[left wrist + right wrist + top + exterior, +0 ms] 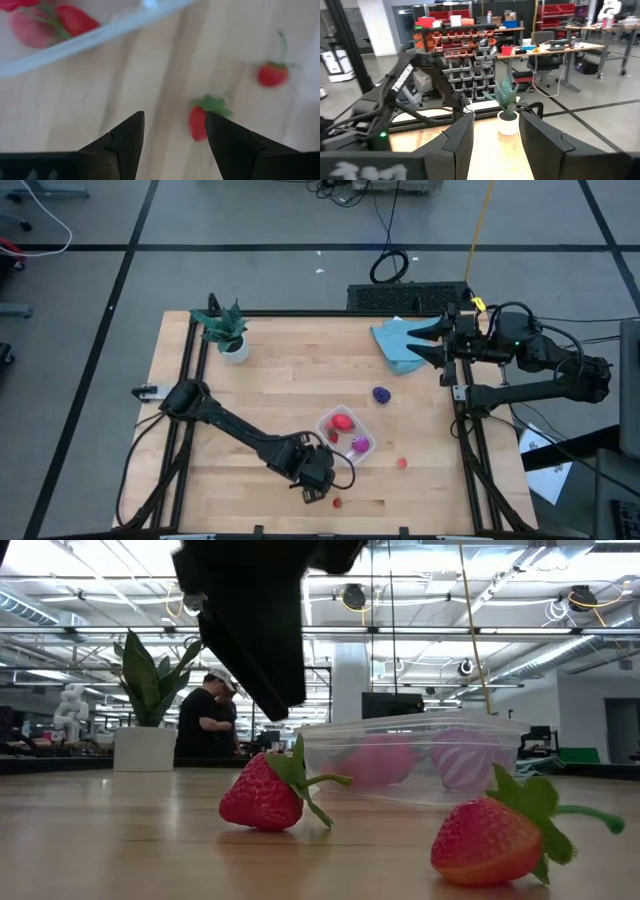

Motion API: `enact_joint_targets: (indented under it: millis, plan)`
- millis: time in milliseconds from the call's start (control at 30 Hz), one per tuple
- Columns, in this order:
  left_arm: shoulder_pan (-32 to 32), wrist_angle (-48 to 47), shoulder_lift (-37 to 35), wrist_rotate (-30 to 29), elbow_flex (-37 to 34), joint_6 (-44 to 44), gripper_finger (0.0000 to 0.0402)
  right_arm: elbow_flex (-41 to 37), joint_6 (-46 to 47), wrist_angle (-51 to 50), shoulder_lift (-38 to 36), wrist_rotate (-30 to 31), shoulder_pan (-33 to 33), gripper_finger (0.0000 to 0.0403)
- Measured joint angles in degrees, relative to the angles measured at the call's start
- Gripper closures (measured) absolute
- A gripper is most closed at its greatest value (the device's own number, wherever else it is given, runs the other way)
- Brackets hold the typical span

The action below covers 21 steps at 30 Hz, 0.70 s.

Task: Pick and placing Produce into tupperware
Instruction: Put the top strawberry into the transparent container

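The clear tupperware (362, 427) stands near the table's middle with a larger red piece (341, 421) and a magenta striped one (359, 444) lying in it. A dark purple fruit (381, 394) lies on the table beyond the tub. My left gripper (175, 117) is open and hovers just above a small strawberry (198, 122), which lies on the wood close to one fingertip without touching it. A second strawberry (337, 502) lies to the tub's right. My right gripper (496, 117) is open and waits over the blue cloth (398, 345).
A potted plant (228, 332) stands at the far left corner. The blue cloth lies crumpled at the far right. In the low view the tub (415, 755) stands behind the two strawberries (262, 795) (490, 840). Bare wood spreads left of the tub.
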Motion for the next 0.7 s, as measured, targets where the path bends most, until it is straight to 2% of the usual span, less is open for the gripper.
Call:
enact_joint_targets:
  millis: [100, 700]
  plan:
    - [0.4, 0.6, 0.0, -0.1, -0.9, -2.3, 0.0188, 0.0, 0.9, -1.4, 0.0, -2.1, 0.0, 0.0252]
    - [-1.6, 1.0, 1.6, 3.5, -1.7, -9.8, 0.0188, 0.0, -1.5, -7.1, 1.5, -2.1, 0.0, 0.0252]
